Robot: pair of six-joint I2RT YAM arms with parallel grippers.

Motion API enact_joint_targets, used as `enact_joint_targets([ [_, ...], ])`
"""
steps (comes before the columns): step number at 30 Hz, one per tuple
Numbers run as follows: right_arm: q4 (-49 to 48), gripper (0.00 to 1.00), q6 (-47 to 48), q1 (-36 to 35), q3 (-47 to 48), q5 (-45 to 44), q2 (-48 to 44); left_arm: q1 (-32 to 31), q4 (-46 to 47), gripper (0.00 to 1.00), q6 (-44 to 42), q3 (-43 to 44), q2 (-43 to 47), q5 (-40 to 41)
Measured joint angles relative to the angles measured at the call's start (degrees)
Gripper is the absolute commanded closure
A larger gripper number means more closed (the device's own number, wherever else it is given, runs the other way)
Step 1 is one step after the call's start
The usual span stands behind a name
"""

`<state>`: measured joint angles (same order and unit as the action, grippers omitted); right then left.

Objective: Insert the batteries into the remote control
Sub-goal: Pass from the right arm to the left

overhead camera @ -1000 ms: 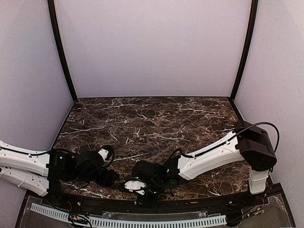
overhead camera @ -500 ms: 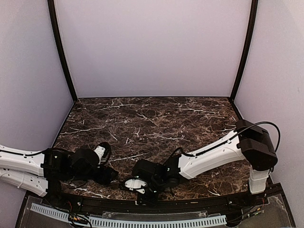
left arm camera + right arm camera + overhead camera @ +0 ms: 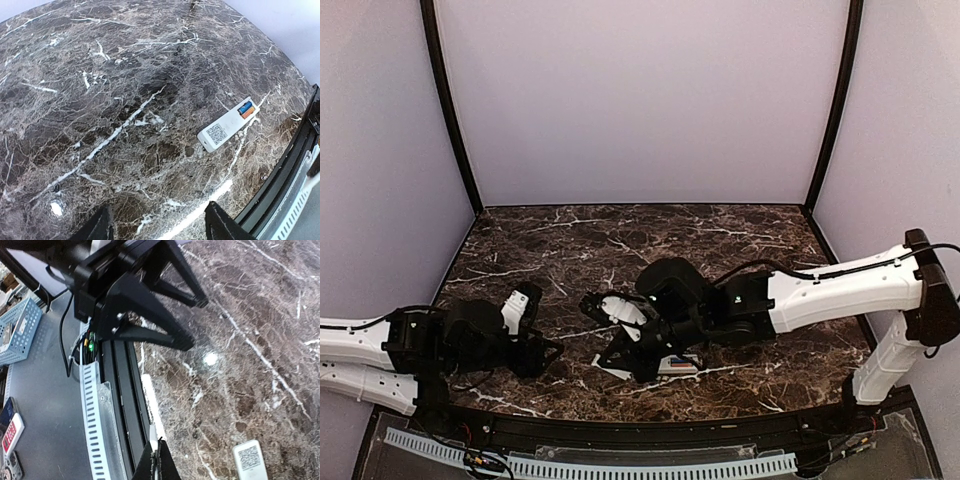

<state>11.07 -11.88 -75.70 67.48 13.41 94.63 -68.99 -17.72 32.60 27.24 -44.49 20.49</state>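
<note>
As it lies face-down, the remote control [image 3: 231, 120] shows a code sticker [image 3: 216, 133].

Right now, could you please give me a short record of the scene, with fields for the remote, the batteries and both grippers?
remote control: lies on the marble table, back up, code sticker showing
batteries: one blue, one orange, side by side in the uncovered compartment at one end of the remote control
left gripper: open, empty, apart from the remote control
right gripper: shut, not touching the remote control
</note>
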Motion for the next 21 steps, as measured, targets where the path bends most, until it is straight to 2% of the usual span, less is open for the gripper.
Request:
enact_joint_targets([
  [7,-3.15,1.0,-0.92,1.84,-0.13,-3.02,-3.08,0.0,3.56,0.38,-6.67,3.72,-1.03,-3.08],
  [13,-6.84,1.0,-2.21,3.74,0.28,-4.66,-6.88,0.0,11.37,0.34,-15.08,7.58,-2.45,-9.7],
  [21,-12.02,1.0,-3.61,4.57,3.17,-10.69,-9.33,0.0,27.96,0.3,-20.87,8.52,-1.79,-15.3],
])
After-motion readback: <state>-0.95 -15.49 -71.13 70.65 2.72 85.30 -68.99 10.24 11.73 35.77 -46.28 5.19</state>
